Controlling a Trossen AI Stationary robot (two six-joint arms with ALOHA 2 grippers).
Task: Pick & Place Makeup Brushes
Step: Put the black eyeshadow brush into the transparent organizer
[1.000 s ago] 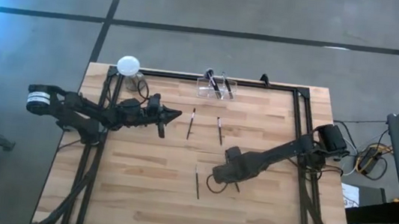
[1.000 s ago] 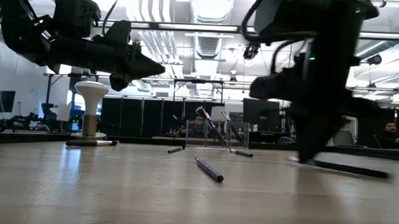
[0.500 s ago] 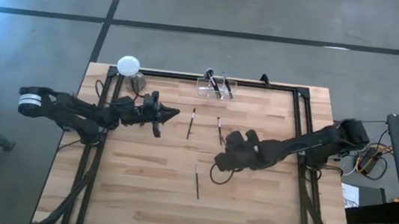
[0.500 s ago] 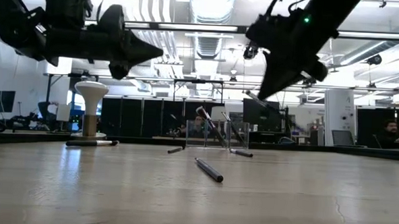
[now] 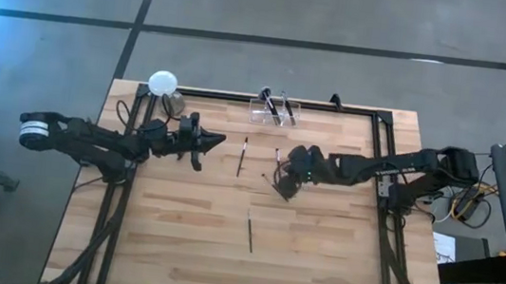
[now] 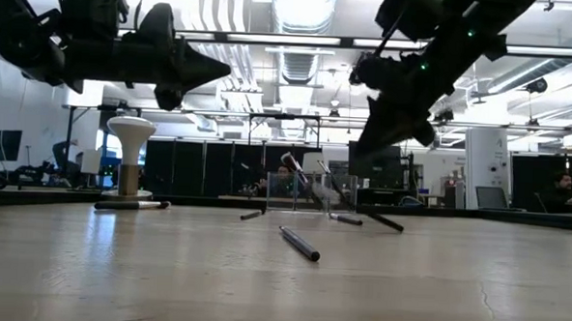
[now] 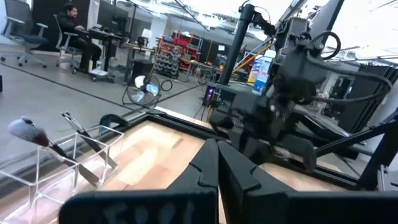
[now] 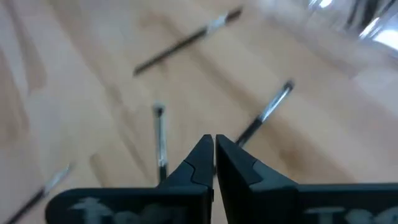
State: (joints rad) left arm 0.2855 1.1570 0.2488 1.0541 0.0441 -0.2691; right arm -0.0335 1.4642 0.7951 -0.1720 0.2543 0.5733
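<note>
Bench (image 5: pixel 315 264) strewn with loose makeup brushes (image 5: pixel 242 156), with a lone brush (image 5: pixel 250 231) lying well apart from the rest. Clear box (image 5: pixel 273 116) at the back edge, already stocked with a few leaning brushes, so most likely the drop-off. Right tool (image 5: pixel 280 187) raised over mid-bench, pressed together on nothing (best judged from its own wrist), with brushes lying beneath. Left tool (image 5: pixel 221 141) pressed together on nothing, hovering above the left half of the bench, seemingly parked out of the way. Next, by the look of it: open the right tool and lower it onto a brush at mid-bench. Worth watching for: swivel of so slim a handle in so narrow a pinch.
</note>
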